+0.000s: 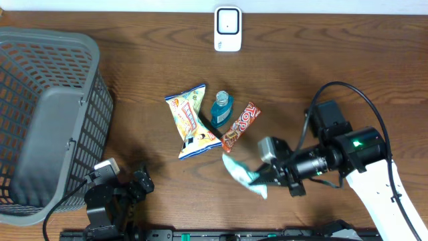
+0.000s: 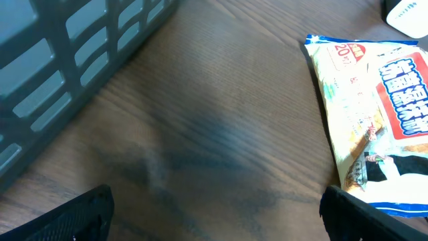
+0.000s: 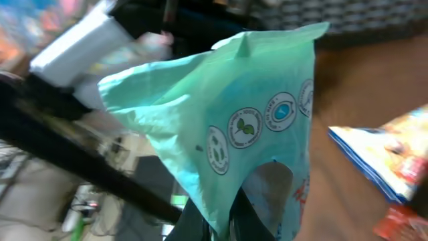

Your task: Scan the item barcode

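Right hand (image 1: 262, 177) clamped on green packet (image 1: 241, 173), apparently lifted at tabletop front, well apart from white scanner (image 1: 227, 29); left hand (image 1: 138, 184) spread apart, empty; pickup done, scan not yet.

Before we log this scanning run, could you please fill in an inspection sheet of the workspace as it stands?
Surface: dark wooden table, no spills seen.
Job's things: mint-green packet held off the wood; white scanner at the far edge, apart from it.
Clutter: yellow snack bag, blue bottle and red snack pack clustered mid-table; grey basket at the left.
Grippers: right gripper shut on the packet; left gripper open, holding nothing, over bare wood.
Cables: black cable loops above the right arm, clear of the items.
Surroundings: too blurred beyond the table to tell.
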Robot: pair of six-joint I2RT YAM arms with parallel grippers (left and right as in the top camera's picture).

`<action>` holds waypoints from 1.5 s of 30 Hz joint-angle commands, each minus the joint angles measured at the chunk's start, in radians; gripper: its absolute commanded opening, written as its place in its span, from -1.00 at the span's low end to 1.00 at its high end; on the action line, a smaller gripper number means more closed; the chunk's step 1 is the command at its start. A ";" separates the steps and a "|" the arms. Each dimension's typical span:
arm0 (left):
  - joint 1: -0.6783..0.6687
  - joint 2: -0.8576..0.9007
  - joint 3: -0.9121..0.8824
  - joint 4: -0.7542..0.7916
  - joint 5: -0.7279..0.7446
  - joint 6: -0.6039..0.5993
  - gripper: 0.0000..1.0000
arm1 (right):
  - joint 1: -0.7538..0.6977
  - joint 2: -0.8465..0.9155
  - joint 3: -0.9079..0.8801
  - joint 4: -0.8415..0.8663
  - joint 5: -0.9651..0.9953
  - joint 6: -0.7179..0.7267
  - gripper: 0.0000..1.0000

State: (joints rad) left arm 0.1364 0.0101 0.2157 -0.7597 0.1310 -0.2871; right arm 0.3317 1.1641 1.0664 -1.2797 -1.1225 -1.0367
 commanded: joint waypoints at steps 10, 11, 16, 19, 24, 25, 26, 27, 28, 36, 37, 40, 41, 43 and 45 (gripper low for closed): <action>0.002 -0.006 0.008 -0.003 -0.005 0.008 0.96 | 0.003 0.002 0.000 0.438 0.763 0.949 -0.98; 0.002 -0.006 0.009 -0.003 -0.005 0.008 0.96 | 0.003 0.007 0.000 0.459 0.795 0.961 -0.98; 0.002 -0.006 0.009 -0.003 -0.005 0.008 0.96 | 0.003 0.098 0.000 0.591 0.859 1.018 -0.98; 0.002 -0.006 0.008 -0.003 -0.005 0.008 0.96 | 0.003 0.186 0.000 0.671 0.858 1.038 -0.98; 0.002 -0.006 0.009 -0.003 -0.005 0.008 0.96 | 0.003 0.354 0.047 0.809 0.859 1.043 -0.99; 0.002 -0.006 0.008 -0.003 -0.005 0.008 0.96 | 0.003 0.390 0.074 0.824 0.860 1.043 -0.98; 0.002 -0.006 0.008 -0.003 -0.005 0.008 0.96 | 0.003 0.429 0.108 0.835 0.867 1.043 -0.98; 0.002 -0.006 0.009 -0.003 -0.005 0.008 0.96 | 0.003 0.462 0.141 0.840 0.877 1.043 -0.98; 0.002 -0.006 0.008 -0.003 -0.005 0.008 0.96 | 0.003 0.497 0.177 0.842 0.887 1.043 -0.98; 0.002 -0.006 0.008 -0.003 -0.005 0.008 0.96 | 0.003 0.858 0.618 0.751 0.969 1.022 -0.98; 0.002 -0.006 0.008 -0.003 -0.005 0.008 0.96 | 0.003 0.907 0.686 0.728 0.985 1.010 -0.98; 0.002 -0.006 0.009 -0.003 -0.005 0.008 0.96 | 0.003 1.040 0.877 0.668 1.045 0.990 -0.98; 0.002 -0.006 0.009 -0.003 -0.005 0.008 0.96 | 0.004 1.085 0.941 0.655 1.066 0.986 -0.99; 0.002 -0.006 0.008 -0.003 -0.005 0.008 0.96 | 0.004 1.161 1.051 0.638 1.090 0.987 -0.98; 0.002 -0.006 0.009 -0.003 -0.005 0.008 0.96 | 0.004 1.224 1.141 0.621 1.095 0.987 -0.98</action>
State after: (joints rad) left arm 0.1364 0.0101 0.2157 -0.7597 0.1314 -0.2874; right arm 0.3313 2.3226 2.0853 -0.6445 -0.0845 -0.0334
